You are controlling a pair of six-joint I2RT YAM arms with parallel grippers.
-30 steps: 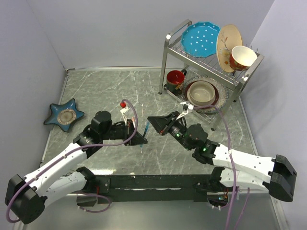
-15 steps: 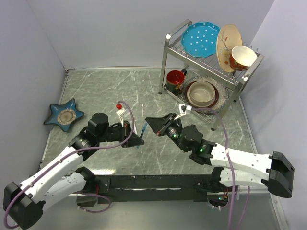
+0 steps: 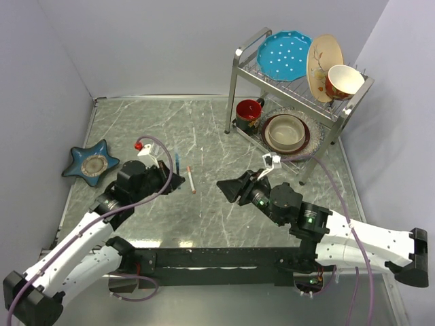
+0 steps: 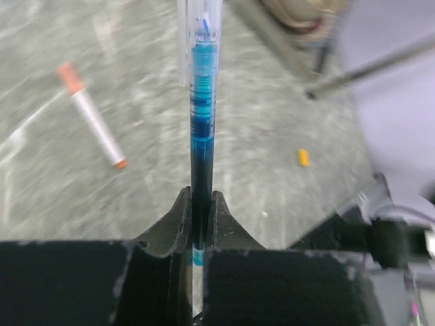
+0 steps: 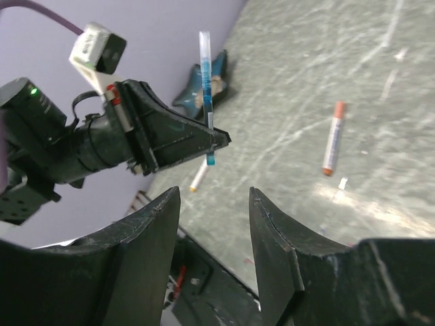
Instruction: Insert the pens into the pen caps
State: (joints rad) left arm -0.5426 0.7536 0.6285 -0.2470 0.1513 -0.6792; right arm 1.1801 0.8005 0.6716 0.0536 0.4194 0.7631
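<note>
My left gripper [image 3: 177,180] is shut on the blue-teal pen [image 3: 177,163], which stands upright in the jaws [image 4: 199,197]; its shaft [image 4: 202,115] rises to a clear plastic end. A white pen with a red-orange cap [image 3: 192,179] lies on the table just right of that gripper [image 4: 92,117]. A tiny yellow-orange cap [image 4: 303,157] lies loose farther right. My right gripper [image 3: 223,187] is open and empty [image 5: 214,193], facing the left gripper [image 5: 170,139] and the blue pen [image 5: 205,102]. A second white pen [image 5: 198,178] lies below them, and the capped pen [image 5: 333,139] lies to the right.
A blue star-shaped dish [image 3: 91,163] sits at the far left. A metal dish rack [image 3: 299,81] with plates, a cup and bowls stands at the back right, with a red mug [image 3: 249,113] under it. Grey walls bound the marble table [image 3: 204,122].
My left gripper has drawn back to the left with the blue pen. My right gripper has drawn back to the right. The white capped pen now shows on the table between them.
</note>
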